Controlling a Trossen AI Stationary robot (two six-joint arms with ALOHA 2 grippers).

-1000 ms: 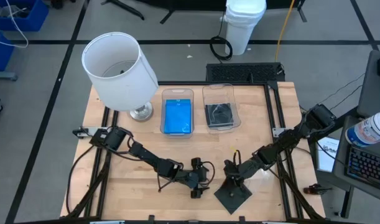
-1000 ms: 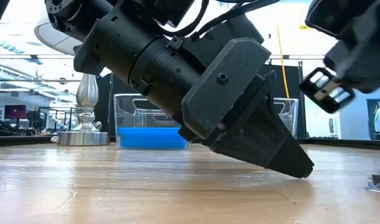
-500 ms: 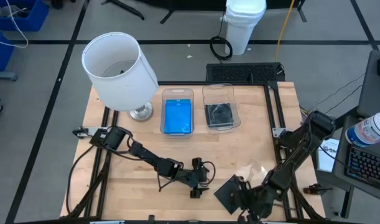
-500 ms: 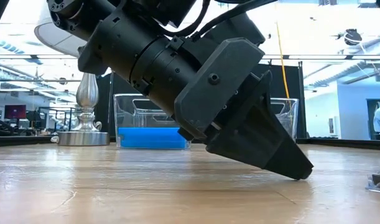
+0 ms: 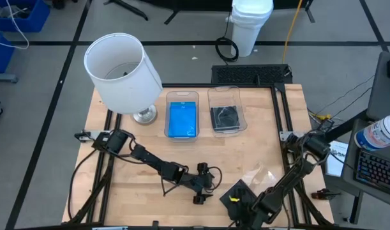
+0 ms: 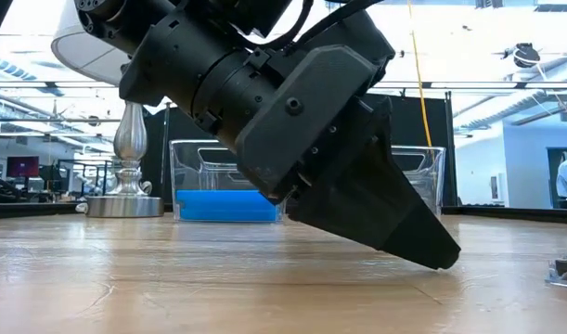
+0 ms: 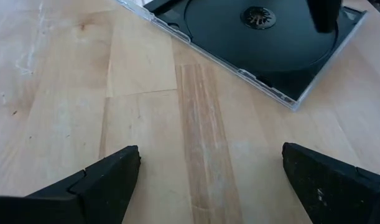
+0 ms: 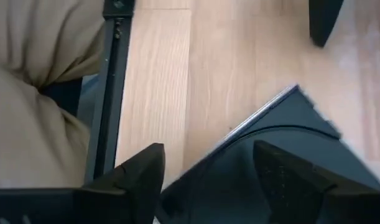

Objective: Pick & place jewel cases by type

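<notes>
One jewel case [image 5: 238,191], clear with a dark grey inside, lies flat on the wood near the table's near edge. In the left wrist view the jewel case [image 7: 264,43] lies ahead of my left gripper [image 7: 208,180], which stands open and low over bare wood; the high view shows my left gripper [image 5: 204,185] just left of the case. My right gripper [image 8: 211,177] is open over the case's near part [image 8: 264,155], at the near edge [image 5: 246,206]; I see no touch. The blue cases [image 5: 182,120] lie in the left bin, the dark ones [image 5: 226,118] in the right bin.
A lamp with a white shade [image 5: 121,71] stands at the far left of the table. Two clear bins [image 5: 182,96] [image 5: 224,91] sit at the far middle. A clear glinting piece [image 5: 262,174] lies right of the case. A person's beige trousers [image 8: 28,93] show beyond the table's rail [image 8: 112,93].
My right gripper has swung from above the case's far corner toward the table's near edge, the arm folding in along the right side, and it has tipped further down. My left gripper has turned a little in place. The case lies about where it was.
</notes>
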